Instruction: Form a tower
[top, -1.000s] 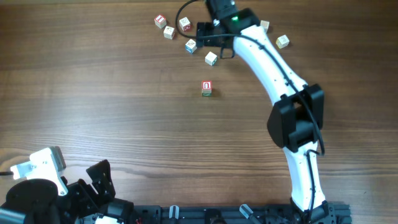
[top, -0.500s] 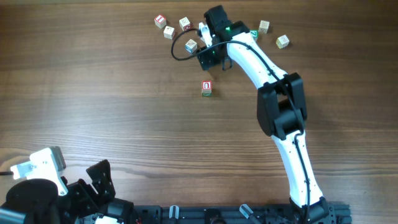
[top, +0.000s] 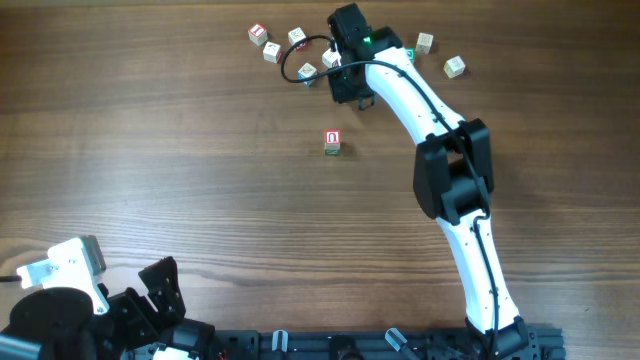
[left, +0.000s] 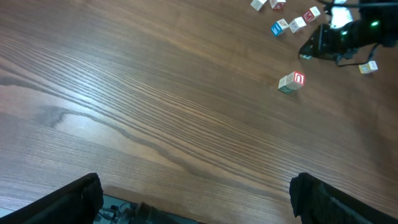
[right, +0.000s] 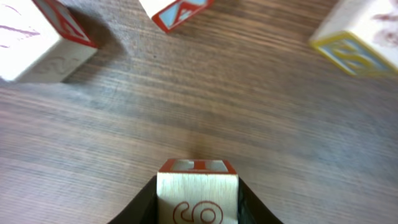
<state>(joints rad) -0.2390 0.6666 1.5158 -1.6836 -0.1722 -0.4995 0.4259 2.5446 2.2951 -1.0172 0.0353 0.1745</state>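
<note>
In the right wrist view we see the right gripper (right: 197, 208) only as dark slivers either side of a red-printed cube (right: 197, 193), whose lower part the bottom edge cuts off. Three more are clipped there: a left cube (right: 34, 40) by the top left corner, a middle cube (right: 174, 9) by the top edge, and a blurred yellow-edged cube (right: 360, 37) by the top right corner. From overhead the far end of the right arm (top: 455, 175) hides those fingertips and that cube. The left gripper (left: 194, 193) is cut by the bottom edge. The tower (left: 291, 81) is too small for us to count its cubes
</note>
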